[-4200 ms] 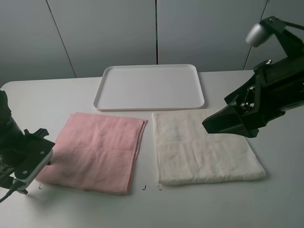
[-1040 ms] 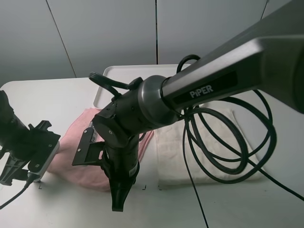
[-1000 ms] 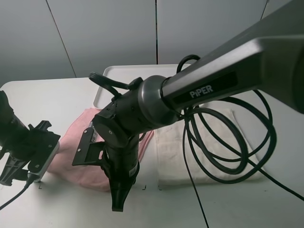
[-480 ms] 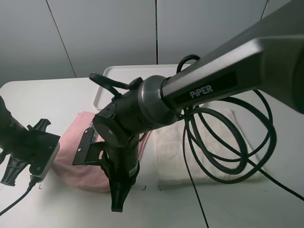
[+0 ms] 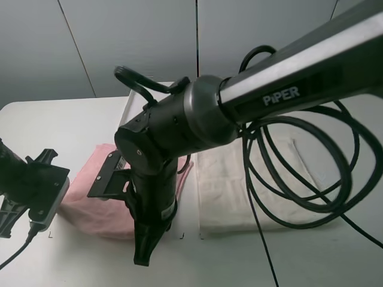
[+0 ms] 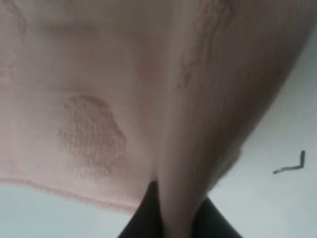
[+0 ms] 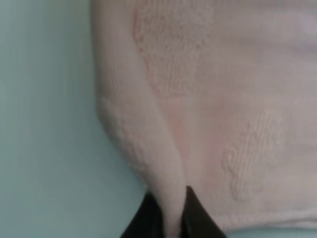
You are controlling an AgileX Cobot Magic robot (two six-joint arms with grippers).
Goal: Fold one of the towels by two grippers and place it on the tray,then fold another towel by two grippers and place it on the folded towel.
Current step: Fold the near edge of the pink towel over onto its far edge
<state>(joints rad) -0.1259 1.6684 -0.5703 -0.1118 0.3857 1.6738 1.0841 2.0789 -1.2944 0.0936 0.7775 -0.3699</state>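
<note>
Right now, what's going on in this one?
Both grippers are pinching the pink towel along its near edge: the left gripper at its left corner, the right gripper, reaching across, at its right one. It is not yet folded over. The cream towel lies flat beside it.

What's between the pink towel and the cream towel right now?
Nothing but a narrow strip of bare table separates the pink towel from the cream towel. The exterior high view shows it.
</note>
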